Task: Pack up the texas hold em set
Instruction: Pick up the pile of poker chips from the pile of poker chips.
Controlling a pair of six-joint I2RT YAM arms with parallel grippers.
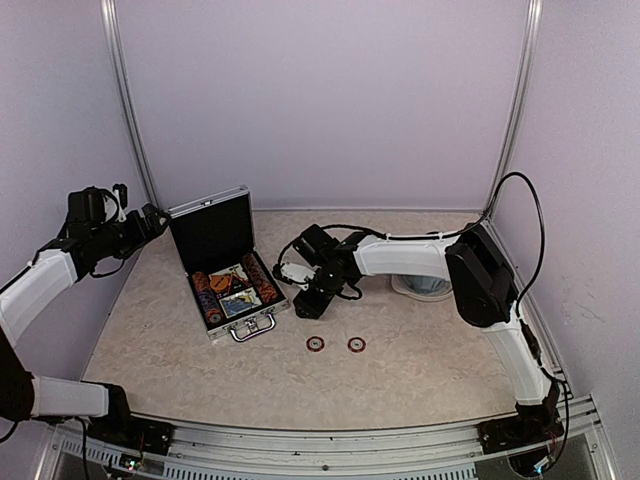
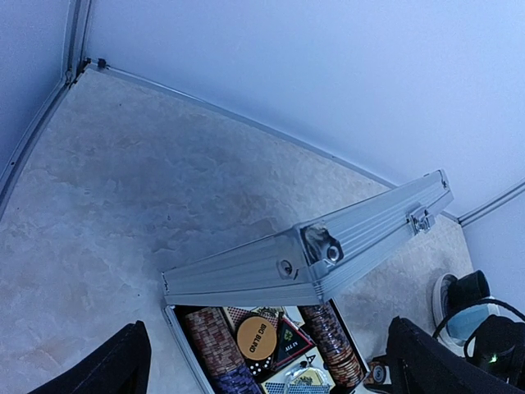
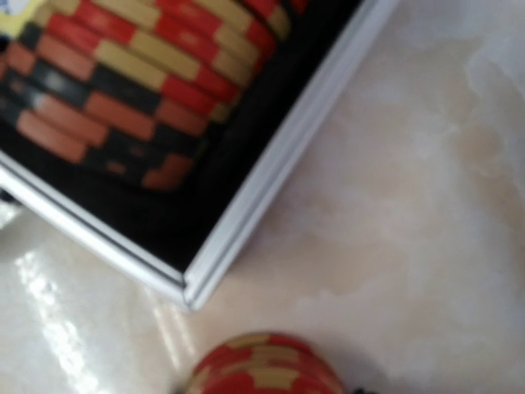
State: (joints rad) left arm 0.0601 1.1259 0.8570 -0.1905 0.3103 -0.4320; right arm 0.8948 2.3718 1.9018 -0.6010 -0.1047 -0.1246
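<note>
- Case (image 1: 225, 262): small, silver, ribbed, black lining. Sits open on table (image 1: 420, 360), centre-left, lid (image 1: 210, 228) upright.
- Inside: rows of red/yellow, orange/black and purple chips (image 1: 262, 280) and card boxes (image 1: 232, 290).
- 2 loose chips (image 1: 316, 343) lie on table in front of case, near each other, not touching.
- L gripper (image 1: 150, 222): fingers (image 2: 115, 369) spread wide, holding nothing, raised just left of lid.
- R gripper (image 1: 310, 303): low by case's right front corner, red chip (image 3: 262, 365) at its tips. Can't tell if pinched.

Robot lab cell: plain walls (image 1: 320, 100), aluminium frame (image 1: 129, 100).
</note>
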